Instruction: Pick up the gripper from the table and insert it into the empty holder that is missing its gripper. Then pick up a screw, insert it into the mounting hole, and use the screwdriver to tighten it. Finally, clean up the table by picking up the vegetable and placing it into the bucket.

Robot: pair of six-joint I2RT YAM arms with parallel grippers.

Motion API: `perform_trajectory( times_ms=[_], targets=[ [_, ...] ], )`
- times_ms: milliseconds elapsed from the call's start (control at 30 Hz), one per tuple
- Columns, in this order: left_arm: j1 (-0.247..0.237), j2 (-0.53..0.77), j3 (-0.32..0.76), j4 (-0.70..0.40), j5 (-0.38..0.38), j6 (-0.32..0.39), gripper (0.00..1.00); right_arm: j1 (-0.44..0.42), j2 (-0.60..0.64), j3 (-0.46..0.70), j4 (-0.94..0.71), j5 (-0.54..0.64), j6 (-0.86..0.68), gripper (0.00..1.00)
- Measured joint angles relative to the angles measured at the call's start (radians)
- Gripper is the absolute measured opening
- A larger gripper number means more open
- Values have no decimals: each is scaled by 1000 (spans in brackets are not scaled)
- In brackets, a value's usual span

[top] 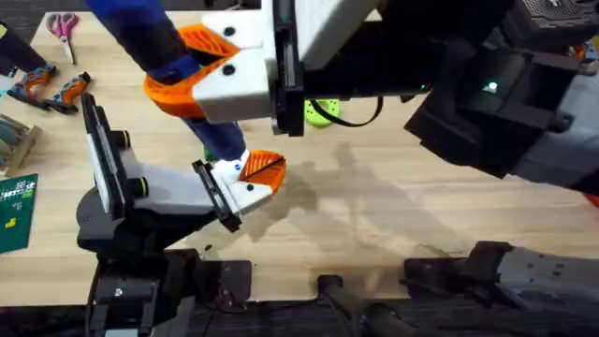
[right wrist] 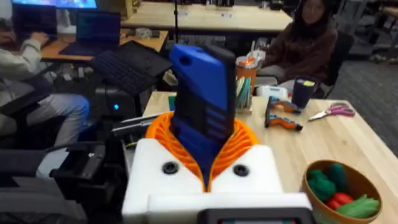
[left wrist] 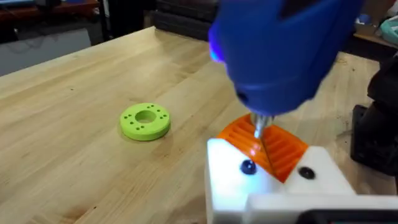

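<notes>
My right gripper (right wrist: 202, 165) is shut on the blue screwdriver (right wrist: 200, 106), whose body stands between its orange pads (right wrist: 239, 146). From overhead, that gripper (top: 201, 70) hangs large over the table and the screwdriver (top: 140, 33) slants down toward my left gripper (top: 251, 178). In the left wrist view the screwdriver (left wrist: 280, 50) points its metal tip (left wrist: 258, 127) down at the orange gripper tip (left wrist: 273, 149) seated in the white holder (left wrist: 230, 180), just above a dark screw (left wrist: 249, 167). The left gripper (left wrist: 267, 155) looks shut, with nothing in it. The bucket (right wrist: 360, 180) holds green and red vegetables (right wrist: 339, 193).
A flat green ring (left wrist: 145, 120) lies on the wood beyond the left gripper, also in the overhead view (top: 323, 112). Pink scissors (top: 64, 26), orange-handled pliers (top: 56, 89) and a green circuit board (top: 14, 211) sit along the table's left side.
</notes>
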Motion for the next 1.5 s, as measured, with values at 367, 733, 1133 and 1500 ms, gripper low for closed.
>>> perform_trajectory(
  times_ms=[367, 733, 1133, 1500],
  targets=[
    [0, 0, 0, 0, 0, 0, 9, 0, 6, 0, -3, 0, -13, 26],
    [0, 0, 0, 0, 0, 0, 9, 5, 14, 0, 13, 0, -16, 26],
    [0, 0, 0, 0, 0, 0, 9, 15, 47, 0, 24, 0, -15, 26],
    [0, 0, 0, 0, 0, 0, 9, 15, 47, 0, 24, 0, -9, 26]
  ],
)
